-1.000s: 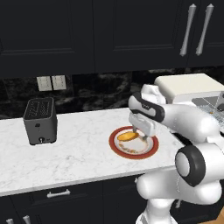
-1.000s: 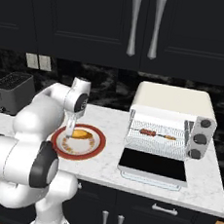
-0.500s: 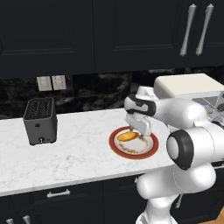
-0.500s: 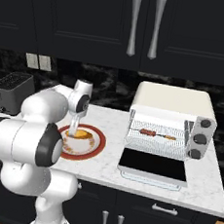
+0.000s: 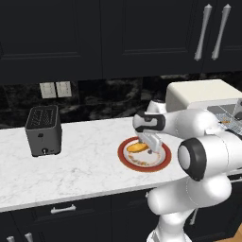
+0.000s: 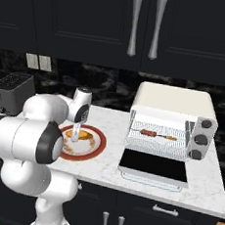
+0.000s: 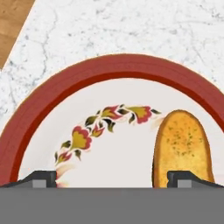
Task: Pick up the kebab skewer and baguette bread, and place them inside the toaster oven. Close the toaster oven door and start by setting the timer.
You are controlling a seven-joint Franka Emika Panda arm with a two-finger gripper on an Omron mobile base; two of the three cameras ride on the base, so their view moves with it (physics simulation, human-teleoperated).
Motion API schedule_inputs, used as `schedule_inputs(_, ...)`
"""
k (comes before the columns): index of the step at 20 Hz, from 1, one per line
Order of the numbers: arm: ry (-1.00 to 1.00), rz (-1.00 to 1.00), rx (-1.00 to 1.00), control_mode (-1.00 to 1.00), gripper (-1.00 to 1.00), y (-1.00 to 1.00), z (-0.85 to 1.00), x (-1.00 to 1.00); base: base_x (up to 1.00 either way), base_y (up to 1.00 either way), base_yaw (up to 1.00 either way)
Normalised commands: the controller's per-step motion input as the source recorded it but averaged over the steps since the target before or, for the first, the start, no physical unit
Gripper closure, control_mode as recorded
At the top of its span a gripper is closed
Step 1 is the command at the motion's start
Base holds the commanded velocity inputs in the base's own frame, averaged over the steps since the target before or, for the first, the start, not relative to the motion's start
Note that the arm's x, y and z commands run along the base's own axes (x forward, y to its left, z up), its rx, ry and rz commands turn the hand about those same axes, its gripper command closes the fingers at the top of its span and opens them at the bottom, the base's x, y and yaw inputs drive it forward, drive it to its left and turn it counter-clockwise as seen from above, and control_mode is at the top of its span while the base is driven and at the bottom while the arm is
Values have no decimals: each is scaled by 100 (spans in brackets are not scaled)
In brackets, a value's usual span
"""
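The golden baguette bread (image 7: 183, 146) lies on a red-rimmed patterned plate (image 7: 109, 65). My gripper (image 7: 113, 180) hangs open just above the plate, and its right fingertip (image 7: 189, 178) sits over the near end of the loaf. In the base views the gripper (image 5: 150, 142) points down beside the baguette bread (image 5: 137, 147) (image 6: 84, 134). The kebab skewer (image 6: 154, 134) rests on the wire rack inside the cream toaster oven (image 6: 175, 99). The toaster oven door (image 6: 153, 167) lies folded down flat and open.
A black slot toaster (image 5: 43, 130) stands at the counter's left end. Dark cabinets hang above, and two wall sockets (image 5: 56, 89) sit on the backsplash. The marble counter edge (image 6: 141, 184) runs in front of the oven. My own elbow bulks large beside the plate (image 6: 95, 147).
The hand has dropped a little closer to the plate, and the elbow has swung up and inward. The jaws stay open; baguette and skewer have not moved.
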Motion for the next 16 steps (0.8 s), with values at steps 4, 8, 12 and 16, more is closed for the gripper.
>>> schedule_inputs(4, -12, 0, 0, -100, -100, 0, 0, 29, 0, 0, 0)
schedule_inputs(8, -4, 0, 0, -100, -100, 0, -7, 31, 0, 0, 0)
schedule_inputs(12, 0, 0, 0, -100, -100, 0, -22, 32, 0, 0, 0)
schedule_inputs(16, 0, 0, 0, -100, -100, 0, -26, 31, 0, 0, 0)
